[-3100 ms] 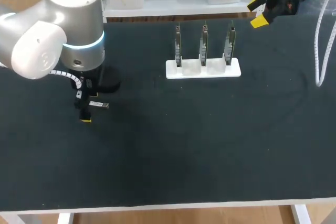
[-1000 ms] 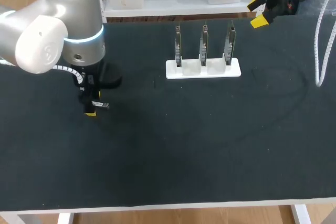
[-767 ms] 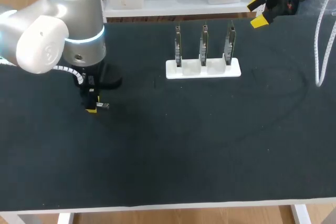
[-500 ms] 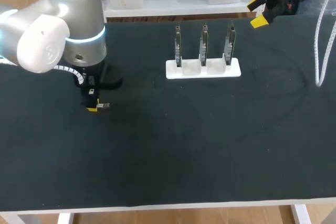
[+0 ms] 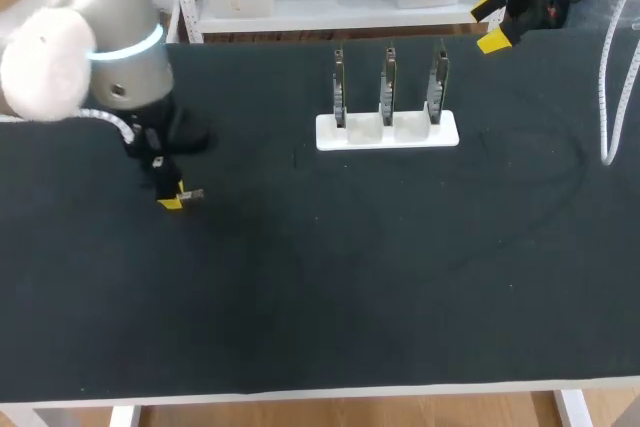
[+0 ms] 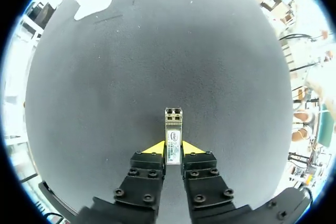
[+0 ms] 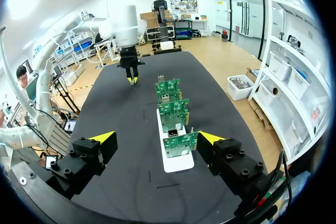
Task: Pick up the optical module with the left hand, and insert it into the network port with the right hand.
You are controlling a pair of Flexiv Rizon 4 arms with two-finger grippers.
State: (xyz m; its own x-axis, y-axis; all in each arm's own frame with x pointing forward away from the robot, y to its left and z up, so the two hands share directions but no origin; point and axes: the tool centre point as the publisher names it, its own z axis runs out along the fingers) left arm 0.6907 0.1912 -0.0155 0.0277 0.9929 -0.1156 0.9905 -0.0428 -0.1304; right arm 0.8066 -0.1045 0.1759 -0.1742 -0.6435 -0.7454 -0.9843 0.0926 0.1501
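The optical module (image 6: 173, 140), a small silver bar with a labelled face, is clamped between the yellow tips of my left gripper (image 6: 172, 149), its connector end sticking out ahead of the fingers. In the head view that gripper (image 5: 172, 197) hangs at the table's left with the module (image 5: 192, 194) poking out to the right. Three green boards with network ports (image 5: 388, 87) stand upright in a white holder (image 5: 387, 131) at the back middle. My right gripper (image 5: 492, 25) hovers wide open at the back right corner, with the boards (image 7: 173, 114) ahead of it.
The black mat (image 5: 380, 277) covers the whole table. A white cable (image 5: 608, 87) hangs down over its right edge. White bins sit on a shelf behind the table's back edge.
My left gripper closed on the module, and is still low over the table with it. The right arm has kept still.
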